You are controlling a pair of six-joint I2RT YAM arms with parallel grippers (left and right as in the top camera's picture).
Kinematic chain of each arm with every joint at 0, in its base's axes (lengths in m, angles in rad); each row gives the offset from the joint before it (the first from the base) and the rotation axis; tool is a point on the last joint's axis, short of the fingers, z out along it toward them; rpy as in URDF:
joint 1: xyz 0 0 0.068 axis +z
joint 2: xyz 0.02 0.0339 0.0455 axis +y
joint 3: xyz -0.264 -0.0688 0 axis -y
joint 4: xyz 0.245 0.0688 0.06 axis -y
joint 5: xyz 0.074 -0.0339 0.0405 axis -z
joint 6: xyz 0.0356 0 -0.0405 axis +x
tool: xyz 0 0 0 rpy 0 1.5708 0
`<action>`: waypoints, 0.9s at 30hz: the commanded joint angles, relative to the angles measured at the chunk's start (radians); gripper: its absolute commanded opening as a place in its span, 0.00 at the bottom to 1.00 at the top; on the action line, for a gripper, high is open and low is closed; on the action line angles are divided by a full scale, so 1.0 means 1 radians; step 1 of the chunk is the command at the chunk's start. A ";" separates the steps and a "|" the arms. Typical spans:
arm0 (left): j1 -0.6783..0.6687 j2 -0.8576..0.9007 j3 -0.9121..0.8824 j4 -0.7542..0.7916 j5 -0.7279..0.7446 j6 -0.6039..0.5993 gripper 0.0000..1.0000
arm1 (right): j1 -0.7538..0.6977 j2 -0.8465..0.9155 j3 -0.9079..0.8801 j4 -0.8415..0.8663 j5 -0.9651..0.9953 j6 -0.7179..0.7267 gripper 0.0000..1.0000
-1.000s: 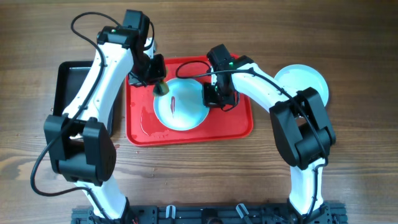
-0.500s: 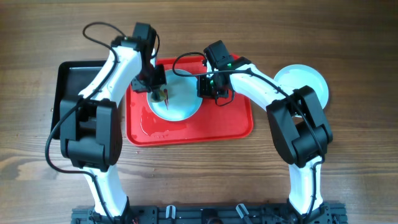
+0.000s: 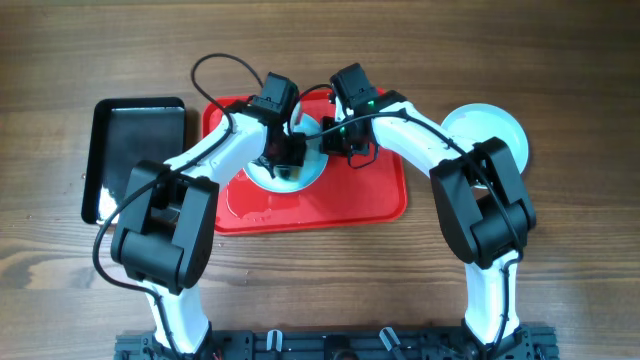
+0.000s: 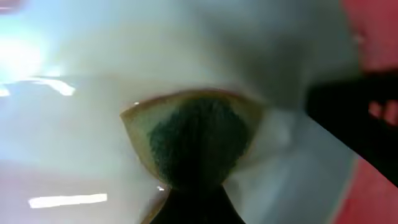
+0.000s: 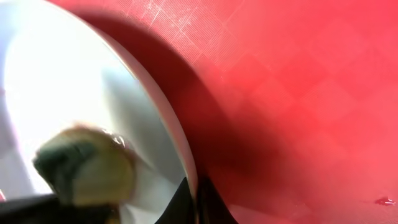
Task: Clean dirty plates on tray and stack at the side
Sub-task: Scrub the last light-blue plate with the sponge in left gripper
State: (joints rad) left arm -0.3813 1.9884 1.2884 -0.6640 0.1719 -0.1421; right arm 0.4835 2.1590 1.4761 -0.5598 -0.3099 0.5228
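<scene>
On the red tray (image 3: 372, 205), toward its rear middle: one pale turquoise plate (image 3: 308, 176), lying flat. Over the plate's centre: left gripper (image 3: 283, 160), clamped on a yellow-and-green sponge (image 4: 193, 140), sponge face pressed to the plate surface. At the plate's right rim: right gripper (image 5: 191, 198), narrowed onto the rim edge. Right of the tray, on the wooden table (image 3: 570, 260), well apart: side plates (image 3: 485, 125), pale; count not discernible. Left of the tray: glossy black tray (image 3: 135, 150).

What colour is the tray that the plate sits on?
Red, with a fine crosshatch texture; the tray shows best in the right wrist view.
</scene>
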 commanded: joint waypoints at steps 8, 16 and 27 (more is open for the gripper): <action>0.180 0.069 -0.040 0.032 -0.418 -0.447 0.04 | 0.013 0.061 -0.013 -0.006 0.039 0.001 0.04; 0.180 0.069 -0.040 -0.154 -0.266 -0.134 0.04 | 0.013 0.061 -0.013 -0.006 0.043 0.001 0.04; 0.182 0.069 -0.041 -0.006 0.362 0.301 0.04 | 0.013 0.061 -0.013 -0.010 0.043 0.001 0.04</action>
State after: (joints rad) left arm -0.1757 2.0060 1.2743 -0.7525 0.4351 0.1921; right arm 0.4931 2.1666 1.4830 -0.5575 -0.3271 0.5186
